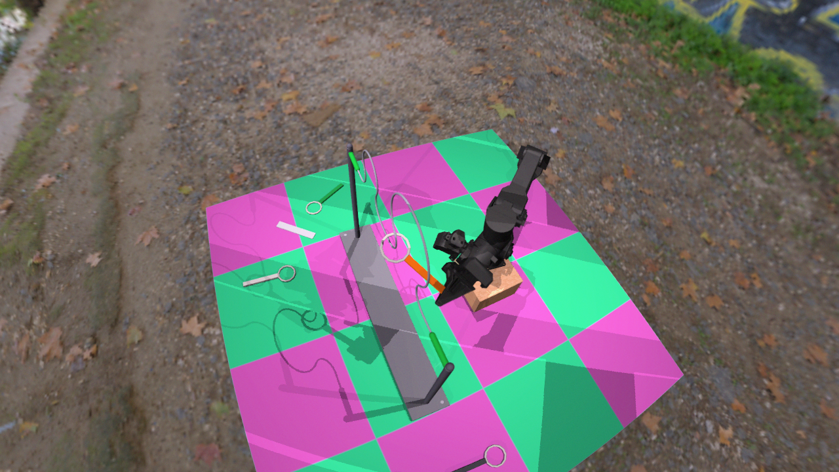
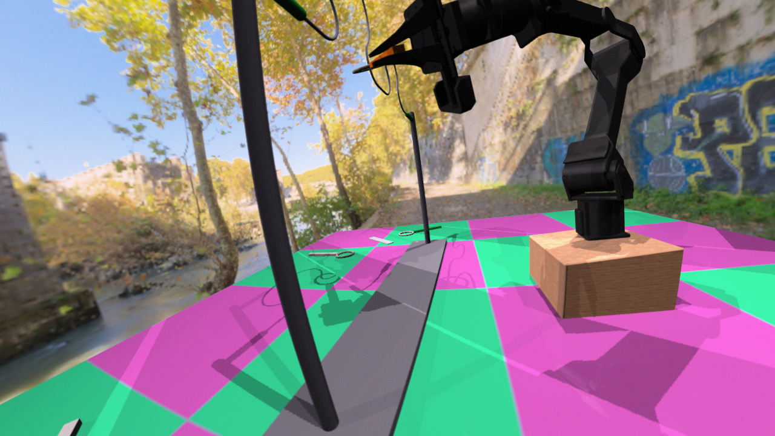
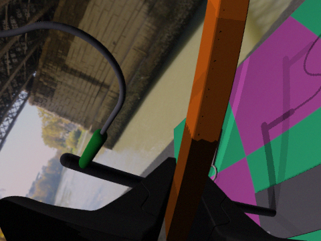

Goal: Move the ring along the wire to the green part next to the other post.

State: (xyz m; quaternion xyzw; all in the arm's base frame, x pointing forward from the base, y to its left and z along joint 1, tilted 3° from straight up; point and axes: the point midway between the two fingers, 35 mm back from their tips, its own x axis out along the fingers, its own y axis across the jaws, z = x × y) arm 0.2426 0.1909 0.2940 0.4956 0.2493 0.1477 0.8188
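Note:
The pale ring [image 1: 381, 247] is around the grey wire's low bend, seen inside the ring in the top view. Its orange handle [image 1: 422, 271] [image 2: 387, 56] [image 3: 214, 84] slants away from it. My gripper [image 1: 442, 292] [image 2: 364, 63] is shut on the handle's far end. The thin grey wire [image 1: 427, 263] [image 3: 123, 84] crosses the view of the handle near my fingers; the gap cannot be told. One green part [image 1: 438, 348] [image 2: 291, 8] [image 3: 92, 148] is beside the near post [image 1: 438, 382] [image 2: 270, 189]; the other [image 1: 352, 160] is beside the far post [image 1: 353, 199] [image 2: 419, 173]. The ring is not discernible in the exterior view.
A grey base plate [image 1: 381, 316] [image 2: 379, 325] carries both posts. A wooden block [image 1: 498, 290] [image 2: 617, 281] bears the arm. Loose on the table are a ring with a white handle [image 1: 261, 280] [image 2: 322, 254], one with a green handle [image 1: 332, 193], one with a black handle [image 1: 472, 465] and a white bar [image 1: 295, 229].

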